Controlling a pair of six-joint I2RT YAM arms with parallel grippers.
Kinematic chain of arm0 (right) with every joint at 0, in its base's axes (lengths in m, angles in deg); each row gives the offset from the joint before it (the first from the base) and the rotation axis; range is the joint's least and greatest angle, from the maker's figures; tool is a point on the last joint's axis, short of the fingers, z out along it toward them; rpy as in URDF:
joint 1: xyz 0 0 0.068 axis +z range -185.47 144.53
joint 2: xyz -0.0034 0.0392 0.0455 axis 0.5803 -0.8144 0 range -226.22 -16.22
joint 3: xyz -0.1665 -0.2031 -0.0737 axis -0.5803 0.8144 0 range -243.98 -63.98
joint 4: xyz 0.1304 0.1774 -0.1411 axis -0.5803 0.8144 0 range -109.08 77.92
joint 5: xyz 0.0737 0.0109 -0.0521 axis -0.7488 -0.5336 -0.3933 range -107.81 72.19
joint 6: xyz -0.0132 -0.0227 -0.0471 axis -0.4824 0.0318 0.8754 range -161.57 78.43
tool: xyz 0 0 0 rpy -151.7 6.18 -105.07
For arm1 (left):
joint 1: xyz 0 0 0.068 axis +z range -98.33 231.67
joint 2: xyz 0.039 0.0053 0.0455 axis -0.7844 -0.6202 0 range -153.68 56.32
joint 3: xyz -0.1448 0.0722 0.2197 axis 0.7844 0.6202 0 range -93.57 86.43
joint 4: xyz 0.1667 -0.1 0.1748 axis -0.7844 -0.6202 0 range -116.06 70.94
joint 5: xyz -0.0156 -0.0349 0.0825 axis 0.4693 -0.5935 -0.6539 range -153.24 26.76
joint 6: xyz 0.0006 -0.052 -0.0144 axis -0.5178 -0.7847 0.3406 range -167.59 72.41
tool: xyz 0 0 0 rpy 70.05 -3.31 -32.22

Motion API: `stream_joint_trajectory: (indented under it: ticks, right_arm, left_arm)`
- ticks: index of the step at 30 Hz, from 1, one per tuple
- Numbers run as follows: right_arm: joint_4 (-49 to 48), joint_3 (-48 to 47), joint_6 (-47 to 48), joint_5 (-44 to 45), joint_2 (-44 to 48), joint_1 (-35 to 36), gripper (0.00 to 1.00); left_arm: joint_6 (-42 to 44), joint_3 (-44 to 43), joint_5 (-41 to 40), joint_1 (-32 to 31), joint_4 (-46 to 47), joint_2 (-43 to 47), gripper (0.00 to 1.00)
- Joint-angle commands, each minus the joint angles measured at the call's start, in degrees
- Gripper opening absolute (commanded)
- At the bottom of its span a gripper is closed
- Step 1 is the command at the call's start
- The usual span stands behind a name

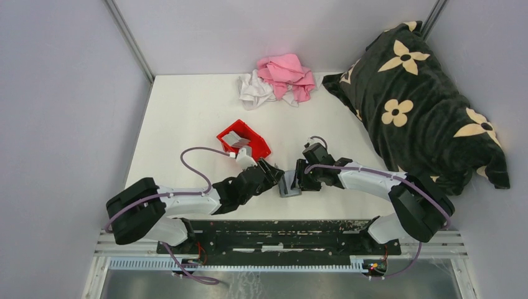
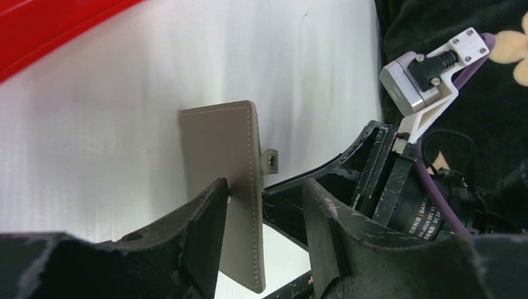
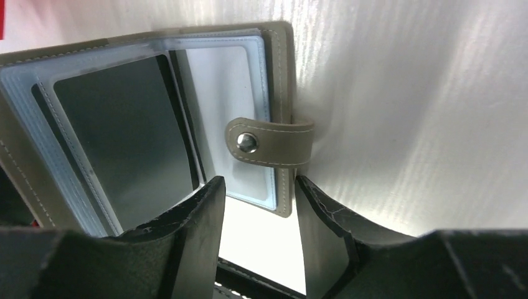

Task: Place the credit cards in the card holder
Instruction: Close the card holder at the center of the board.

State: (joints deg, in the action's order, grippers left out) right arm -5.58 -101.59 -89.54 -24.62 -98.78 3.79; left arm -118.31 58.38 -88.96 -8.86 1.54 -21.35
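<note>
The card holder (image 1: 288,185) stands partly open on the white table between my two grippers. In the left wrist view its grey stitched cover (image 2: 221,162) stands on edge between the open jaws of my left gripper (image 2: 264,187), resting against the left finger and clear of the right one. The right wrist view looks into the card holder (image 3: 283,75): clear bluish sleeves, a dark rectangle behind one, and a snap strap (image 3: 268,143). My right gripper (image 3: 258,187) is open, its tips either side of the strap edge. Light grey credit cards (image 1: 235,138) lie in the red bin (image 1: 261,148).
The red bin sits just behind my left gripper (image 1: 276,176). Crumpled pink and white cloths (image 1: 280,78) lie at the back. A dark flowered cushion (image 1: 417,99) fills the right side. A black rail (image 1: 274,233) runs along the near edge, and grey walls close the sides.
</note>
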Motion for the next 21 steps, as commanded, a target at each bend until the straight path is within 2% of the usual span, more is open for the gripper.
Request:
stream_joint_trajectory:
  ticks: [1,9,21]
  right_arm:
    - [6.67,-2.52,5.56,6.42,0.88,0.15,0.53]
    - [10.54,-6.54,10.52,12.06,-1.10,1.64,0.57]
    - [8.02,-8.80,14.42,15.63,-2.16,2.09,0.60]
  left_arm:
    - [3.61,-3.56,0.56,-0.78,2.86,-1.88,0.54]
    - [3.99,-6.00,1.44,-1.17,3.22,-5.28,0.54]
    - [4.07,-6.67,1.61,-1.26,3.06,-7.47,0.54]
